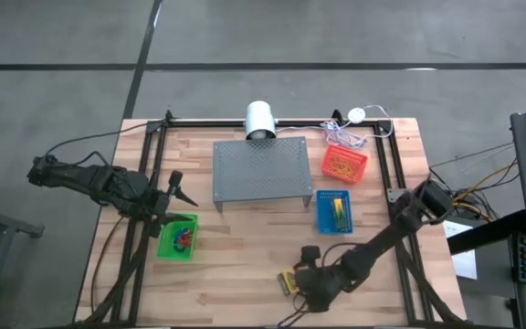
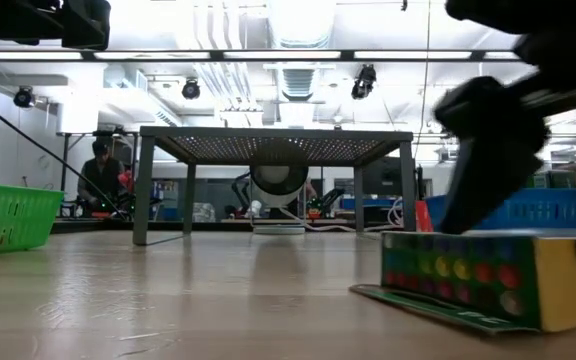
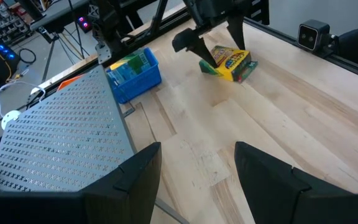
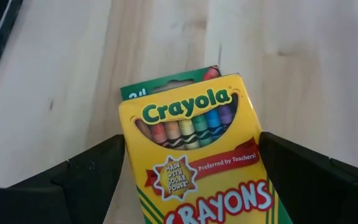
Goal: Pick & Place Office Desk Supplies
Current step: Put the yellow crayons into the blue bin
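I'm holding the right gripper (image 4: 188,180) fully spread, its fingers straddling the crayon box (image 4: 194,155) without clamping it yet. The box is lying flat on the table (image 1: 245,265), well in front of the grey stand (image 1: 261,170) and nearer me than the blue basket (image 1: 334,212). It's looking light and stiff but crushable cardboard with a slick face, so I'm judging a gentle pinch across its long edges best. The left gripper (image 3: 194,180) is hanging open and empty left of the stand, above the green basket (image 1: 177,239)
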Robot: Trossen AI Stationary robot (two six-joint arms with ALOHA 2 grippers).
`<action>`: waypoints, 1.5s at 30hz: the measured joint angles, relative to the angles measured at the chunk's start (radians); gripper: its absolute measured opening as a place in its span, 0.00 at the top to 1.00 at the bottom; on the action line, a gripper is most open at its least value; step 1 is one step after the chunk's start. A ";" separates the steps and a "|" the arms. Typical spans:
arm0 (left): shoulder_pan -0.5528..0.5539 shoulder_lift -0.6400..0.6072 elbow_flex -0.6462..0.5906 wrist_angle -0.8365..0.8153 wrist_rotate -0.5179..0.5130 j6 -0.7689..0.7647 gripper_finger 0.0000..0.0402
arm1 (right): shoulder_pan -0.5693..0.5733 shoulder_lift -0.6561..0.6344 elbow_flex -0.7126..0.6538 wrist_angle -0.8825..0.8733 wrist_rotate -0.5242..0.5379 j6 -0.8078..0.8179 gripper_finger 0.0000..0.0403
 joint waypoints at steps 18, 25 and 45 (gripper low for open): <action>0.000 0.000 0.000 0.000 0.000 0.000 0.48 | 0.096 0.002 0.023 -0.017 0.175 0.033 0.10; 0.000 0.000 0.000 0.000 0.000 0.000 0.48 | 0.087 -0.024 0.037 -0.014 0.175 -0.012 0.10; 0.000 0.000 0.000 0.000 0.000 0.000 0.48 | -0.042 -0.072 0.036 -0.101 -0.106 0.028 0.10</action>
